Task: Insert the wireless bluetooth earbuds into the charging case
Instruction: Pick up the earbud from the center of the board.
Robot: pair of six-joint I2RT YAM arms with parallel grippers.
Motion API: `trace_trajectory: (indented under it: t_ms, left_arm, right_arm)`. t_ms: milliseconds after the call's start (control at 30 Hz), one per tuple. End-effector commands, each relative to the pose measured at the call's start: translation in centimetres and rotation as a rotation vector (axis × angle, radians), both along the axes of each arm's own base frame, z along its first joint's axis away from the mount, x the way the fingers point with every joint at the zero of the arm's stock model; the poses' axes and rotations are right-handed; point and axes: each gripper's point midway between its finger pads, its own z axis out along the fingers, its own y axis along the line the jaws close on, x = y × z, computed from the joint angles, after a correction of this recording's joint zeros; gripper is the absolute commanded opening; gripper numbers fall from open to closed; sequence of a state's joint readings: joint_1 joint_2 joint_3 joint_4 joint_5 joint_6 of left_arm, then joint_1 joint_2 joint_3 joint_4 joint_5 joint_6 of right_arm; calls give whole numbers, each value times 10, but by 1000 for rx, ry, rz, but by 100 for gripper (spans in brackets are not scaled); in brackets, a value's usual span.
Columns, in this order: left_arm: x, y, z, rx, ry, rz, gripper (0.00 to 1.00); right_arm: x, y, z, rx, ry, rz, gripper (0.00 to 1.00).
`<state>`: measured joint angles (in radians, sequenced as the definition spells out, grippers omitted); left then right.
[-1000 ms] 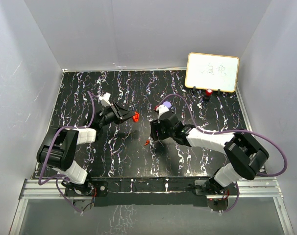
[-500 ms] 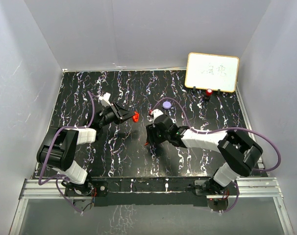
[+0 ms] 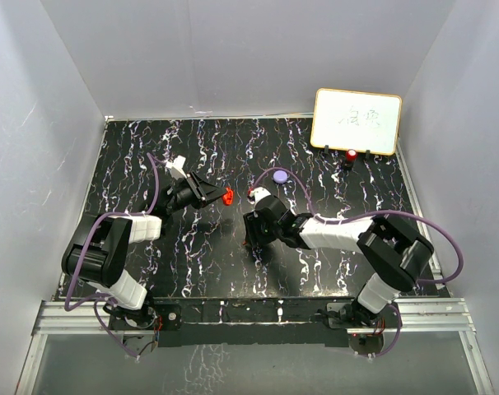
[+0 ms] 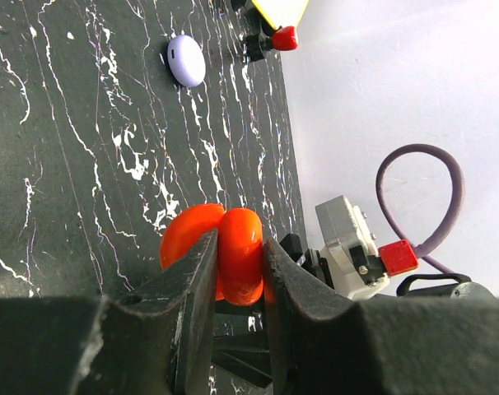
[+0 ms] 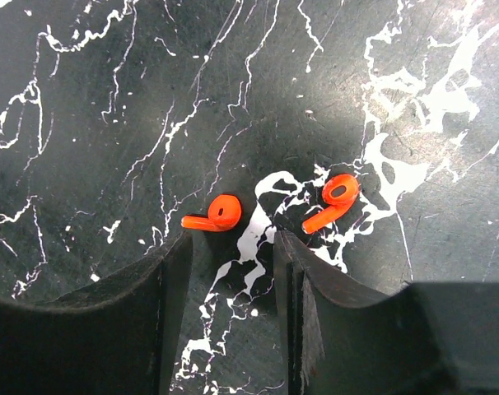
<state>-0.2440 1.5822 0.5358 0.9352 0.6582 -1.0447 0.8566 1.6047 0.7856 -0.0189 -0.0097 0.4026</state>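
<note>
the left pincer (image 4: 239,262) is clamped on the glossy red round plastic charging case (image 4: 188,234), left of centre in the overhead view. the right pincer (image 5: 231,255) hangs open over the two small red plastic earbuds (image 5: 215,216), which lie apart on the black marbled worktop (image 5: 85,99), mid-frame in its wrist view. i'd call this the pick-up step. next it must drop, straddle one bud and pinch gently, or the slick little piece may skid.

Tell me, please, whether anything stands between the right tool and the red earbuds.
Nothing visible does: the right tool hangs open above bare table, one red earbud just off its gap, the second earbud beside it.
</note>
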Motion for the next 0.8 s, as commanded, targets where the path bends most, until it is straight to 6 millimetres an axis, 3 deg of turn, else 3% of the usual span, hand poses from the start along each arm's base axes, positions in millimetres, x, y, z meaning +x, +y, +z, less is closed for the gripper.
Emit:
trace_trajectory:
  t_ms: [0,767]
  left_arm:
    - [4,0,13,-17,-43,-10,0]
    - [3,4,13,-17,-41,-3,0]
  right_arm:
    - [15,23,23,89,-52,-4,41]
    - [13,31,9,94,-20,-6,33]
